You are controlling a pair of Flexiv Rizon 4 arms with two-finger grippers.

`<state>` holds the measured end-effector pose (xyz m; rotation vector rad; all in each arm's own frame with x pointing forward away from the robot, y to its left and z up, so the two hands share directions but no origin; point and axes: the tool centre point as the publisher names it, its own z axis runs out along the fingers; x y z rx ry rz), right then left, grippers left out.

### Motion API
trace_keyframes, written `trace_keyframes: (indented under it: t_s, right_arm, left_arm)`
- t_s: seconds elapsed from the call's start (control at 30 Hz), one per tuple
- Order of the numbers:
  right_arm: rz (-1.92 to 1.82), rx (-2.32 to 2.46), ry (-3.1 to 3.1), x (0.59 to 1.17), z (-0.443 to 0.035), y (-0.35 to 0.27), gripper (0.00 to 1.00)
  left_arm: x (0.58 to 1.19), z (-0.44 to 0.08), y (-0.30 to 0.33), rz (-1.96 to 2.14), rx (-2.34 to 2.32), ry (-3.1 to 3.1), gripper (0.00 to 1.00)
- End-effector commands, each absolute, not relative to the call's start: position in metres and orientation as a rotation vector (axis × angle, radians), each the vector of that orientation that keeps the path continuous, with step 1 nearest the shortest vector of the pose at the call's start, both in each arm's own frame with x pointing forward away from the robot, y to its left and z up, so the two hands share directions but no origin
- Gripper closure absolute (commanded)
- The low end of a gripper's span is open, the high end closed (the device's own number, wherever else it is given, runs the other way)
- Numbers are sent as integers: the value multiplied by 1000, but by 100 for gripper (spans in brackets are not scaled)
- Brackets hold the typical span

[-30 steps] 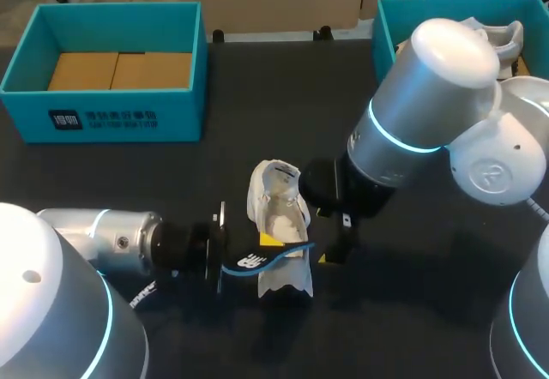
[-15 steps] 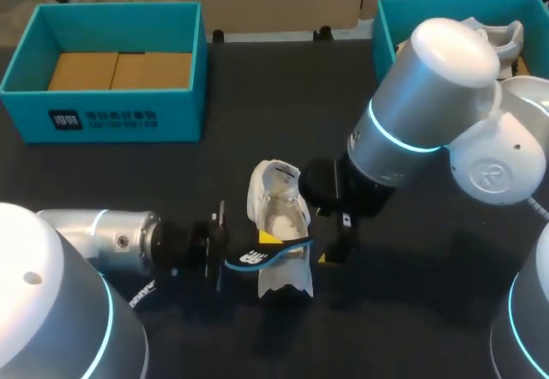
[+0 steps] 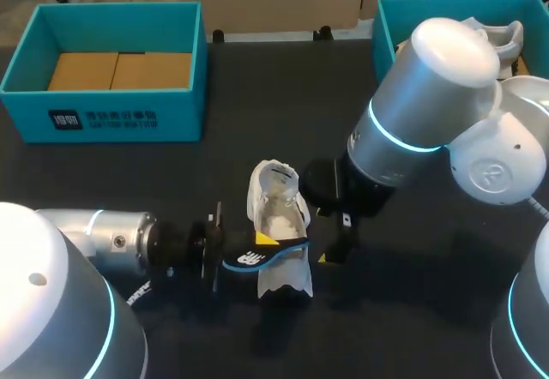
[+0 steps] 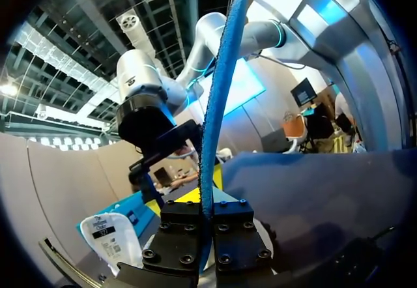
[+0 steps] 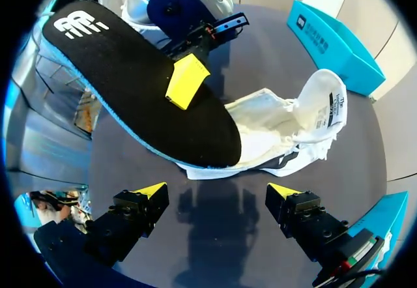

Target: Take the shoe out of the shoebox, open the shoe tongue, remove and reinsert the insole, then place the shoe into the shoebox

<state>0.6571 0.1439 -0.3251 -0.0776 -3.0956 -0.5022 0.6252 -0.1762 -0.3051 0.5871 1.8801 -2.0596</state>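
Note:
The white shoe (image 3: 276, 216) lies on the black table, its opening up and its tongue (image 5: 322, 105) folded back. My left gripper (image 3: 267, 243) is shut on the black, blue-edged insole (image 3: 262, 257), which hangs over the shoe's heel end. In the left wrist view the insole (image 4: 218, 105) runs edge-on out from between the closed fingers (image 4: 182, 232). In the right wrist view the insole (image 5: 130, 86) reaches over the shoe (image 5: 280, 128), with a yellow fingertip (image 5: 187, 79) of the left gripper on it. My right gripper (image 5: 218, 193) stands open just beside the shoe, holding nothing.
A teal shoebox (image 3: 103, 113) with cardboard in its bottom stands at the back left. A second teal box (image 3: 390, 19) sits at the back right, partly behind my right arm (image 3: 420, 113).
The left wrist has turned a little, so the insole has tilted slightly, still showing its black face with the white logo. The right arm and the shoe have stayed put.

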Motion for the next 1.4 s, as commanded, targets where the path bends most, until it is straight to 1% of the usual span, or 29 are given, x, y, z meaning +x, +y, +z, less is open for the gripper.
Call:
trace_keyframes:
  t_s: [0.03,0.57,1.4]
  right_arm:
    - [-503,-72,-3096,657,-329,145,0]
    - [-437,-60,-3109,664,-352,153,0]
    - [-437,-60,-3109,664,-352,153,0]
  left_arm:
    - [626,-307,-175,-2053,581,1884,100]
    - [630,-311,-173,-2035,573,1917,100]
    - [651,-339,-182,-1903,593,1977,100]
